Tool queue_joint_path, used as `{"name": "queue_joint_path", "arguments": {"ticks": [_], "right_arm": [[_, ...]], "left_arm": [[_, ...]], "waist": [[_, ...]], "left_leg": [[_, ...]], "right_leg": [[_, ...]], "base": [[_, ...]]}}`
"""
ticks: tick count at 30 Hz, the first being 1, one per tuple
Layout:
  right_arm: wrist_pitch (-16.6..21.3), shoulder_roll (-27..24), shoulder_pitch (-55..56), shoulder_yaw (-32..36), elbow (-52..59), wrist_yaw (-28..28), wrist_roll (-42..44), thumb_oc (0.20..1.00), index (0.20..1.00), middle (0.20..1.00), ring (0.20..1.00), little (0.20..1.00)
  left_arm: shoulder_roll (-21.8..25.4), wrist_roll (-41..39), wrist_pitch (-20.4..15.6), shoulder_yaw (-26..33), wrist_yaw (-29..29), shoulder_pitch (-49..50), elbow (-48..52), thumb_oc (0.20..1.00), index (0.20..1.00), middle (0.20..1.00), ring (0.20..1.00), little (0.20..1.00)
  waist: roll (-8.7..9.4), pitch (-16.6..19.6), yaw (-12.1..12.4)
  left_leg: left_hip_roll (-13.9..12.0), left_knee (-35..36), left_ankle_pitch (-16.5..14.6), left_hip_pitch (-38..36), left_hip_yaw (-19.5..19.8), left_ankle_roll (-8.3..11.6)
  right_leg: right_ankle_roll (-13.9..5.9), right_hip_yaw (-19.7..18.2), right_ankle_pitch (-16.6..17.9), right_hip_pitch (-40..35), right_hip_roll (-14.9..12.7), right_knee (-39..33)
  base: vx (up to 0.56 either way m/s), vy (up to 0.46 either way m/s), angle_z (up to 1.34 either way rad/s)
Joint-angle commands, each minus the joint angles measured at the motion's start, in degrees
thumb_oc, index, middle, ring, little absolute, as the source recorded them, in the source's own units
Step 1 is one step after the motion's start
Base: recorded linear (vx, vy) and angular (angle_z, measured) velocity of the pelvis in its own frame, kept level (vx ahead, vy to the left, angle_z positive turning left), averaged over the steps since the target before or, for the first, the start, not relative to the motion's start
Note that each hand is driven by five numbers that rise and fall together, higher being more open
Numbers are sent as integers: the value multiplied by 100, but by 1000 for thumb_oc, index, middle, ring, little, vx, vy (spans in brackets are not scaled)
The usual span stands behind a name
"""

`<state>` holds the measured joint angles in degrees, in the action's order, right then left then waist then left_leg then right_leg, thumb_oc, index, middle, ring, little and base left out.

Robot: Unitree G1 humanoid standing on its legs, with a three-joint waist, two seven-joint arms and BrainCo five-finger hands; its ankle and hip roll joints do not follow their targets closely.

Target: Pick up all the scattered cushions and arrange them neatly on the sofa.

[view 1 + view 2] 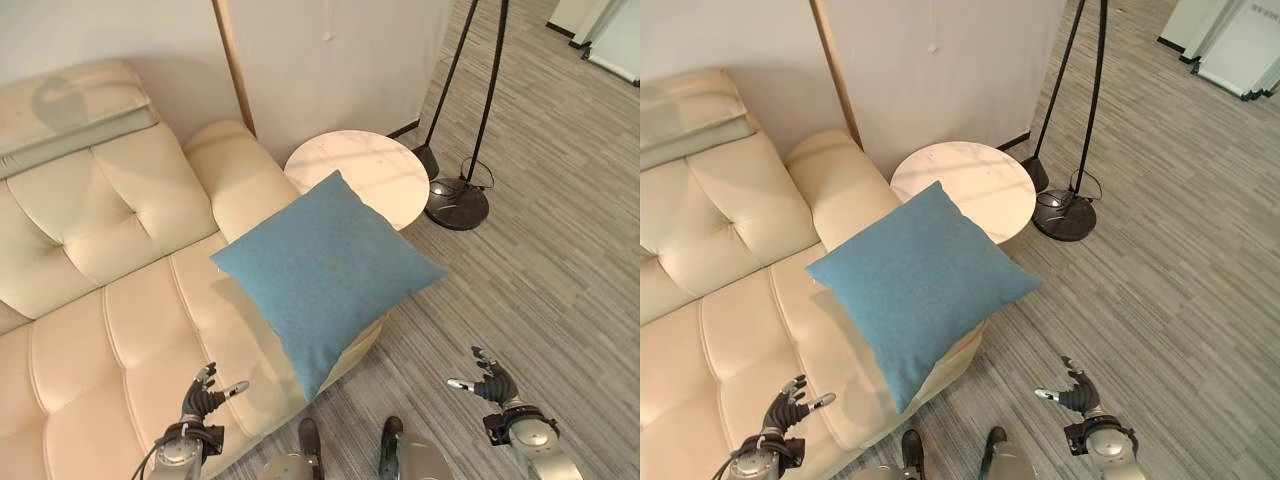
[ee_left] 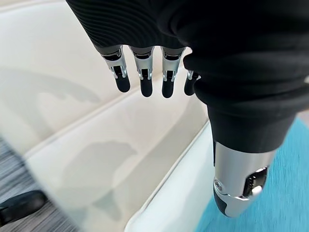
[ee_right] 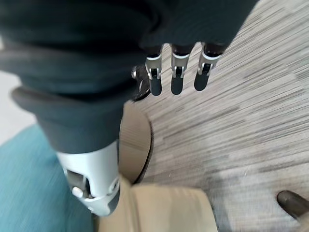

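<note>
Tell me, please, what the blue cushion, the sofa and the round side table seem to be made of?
Blue cushion: woven fabric, matte, with a fine even grain. Sofa: cream leather or imitation leather, judging by its soft sheen and tufted panels. Round side table: pale top with faint veining, possibly marble or a marble-look surface.

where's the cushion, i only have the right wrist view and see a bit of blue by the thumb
Observer: The blue cushion lies on the sofa's seat end, one corner hanging past the front edge.
Operator: is either hand holding it
Observer: No. The left hand hovers open over the seat, and the right hand is open over the floor.
Operator: what's behind the cushion
Observer: A round white table beside the armrest, with a lamp base on the floor past it.
</note>
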<state>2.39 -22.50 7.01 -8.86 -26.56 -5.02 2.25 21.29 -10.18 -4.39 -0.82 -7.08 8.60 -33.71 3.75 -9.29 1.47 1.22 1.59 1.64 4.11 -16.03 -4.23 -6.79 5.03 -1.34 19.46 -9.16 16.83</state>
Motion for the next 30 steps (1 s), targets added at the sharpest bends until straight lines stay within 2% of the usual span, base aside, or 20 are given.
{"name": "queue_joint_path", "arguments": {"ticks": [1, 4, 10, 12, 19, 22, 25, 29, 30], "right_arm": [[147, -205, -202, 137, 118, -59, -29, 1000, 1000, 1000, 1000, 1000], [165, -232, -206, 170, 76, -61, -59, 1000, 1000, 1000, 1000, 1000], [156, -504, -126, 286, 39, -108, -279, 1000, 1000, 1000, 1000, 1000], [116, -1008, 11, 583, 386, -131, -579, 1000, 1000, 1000, 1000, 1000], [181, -1647, -93, 818, 1296, -10, -354, 1000, 1000, 1000, 1000, 1000], [214, -1767, -373, 598, 1480, 72, -149, 1000, 1000, 1000, 1000, 1000], [210, -1799, -1284, -168, 1409, 185, 273, 1000, 1000, 1000, 1000, 1000], [165, -1744, -2579, -1046, 807, 58, 444, 1000, 1000, 1000, 1000, 1000], [106, -1592, -3314, -1525, 411, -38, 450, 1000, 1000, 1000, 1000, 1000]], "left_arm": [[102, -208, -218, 150, -115, -53, 357, 1000, 1000, 1000, 1000, 1000], [86, -167, -222, 163, -110, -66, 316, 1000, 1000, 1000, 1000, 1000], [33, -246, -231, 269, -71, 84, 232, 1000, 1000, 1000, 1000, 1000], [-1, -564, -212, 493, -85, 99, 156, 1000, 1000, 1000, 1000, 1000], [-151, -1156, -276, 581, -148, -43, 71, 1000, 1000, 1000, 1000, 1000], [-182, -1283, -277, 490, -151, -141, 35, 1000, 1000, 1000, 1000, 1000], [-175, -1533, -337, 188, -215, -570, 5, 1000, 1000, 1000, 1000, 1000], [-214, -1708, -455, -281, -333, -1219, -24, 1000, 1000, 1000, 1000, 1000], [-237, -1860, -537, -545, -456, -1671, -141, 1000, 1000, 1000, 1000, 1000]], "waist": [[1, -245, -99], [62, -213, -105], [160, -33, -67], [236, 103, -60], [296, 194, -91], [309, 194, -67], [336, 118, -1], [329, 8, 50], [319, -115, 85]], "left_leg": [[-17, -357, -575, -212, 839, 313], [15, -395, -594, -183, 943, 322], [-108, -272, -522, -256, 1028, 451], [-287, -38, -374, -374, 1080, 594], [-422, 290, -175, -507, 1100, 741], [-445, 337, -133, -473, 1121, 770], [-488, 341, -48, -241, 1178, 831], [-518, 341, 55, 103, 1216, 884], [-521, 341, 137, 312, 1254, 904]], "right_leg": [[-133, -460, 344, -493, 394, -1036], [-147, -566, 464, -550, 373, -1153], [-70, -400, 557, -835, 382, -1487], [-28, -209, 497, -1150, 467, -1770], [3, -59, 475, -1372, 562, -2055], [6, -18, 478, -1386, 582, -2129], [10, 65, 514, -1239, 590, -2183], [4, 112, 600, -948, 581, -2183], [9, 126, 680, -749, 593, -2183]], "base": [[211, -88, 15], [118, -114, 100], [116, -170, 25], [140, -272, 16], [42, -93, 3], [-11, -68, 4], [-93, -77, 12], [-129, -59, 22], [-168, -74, 13]]}}
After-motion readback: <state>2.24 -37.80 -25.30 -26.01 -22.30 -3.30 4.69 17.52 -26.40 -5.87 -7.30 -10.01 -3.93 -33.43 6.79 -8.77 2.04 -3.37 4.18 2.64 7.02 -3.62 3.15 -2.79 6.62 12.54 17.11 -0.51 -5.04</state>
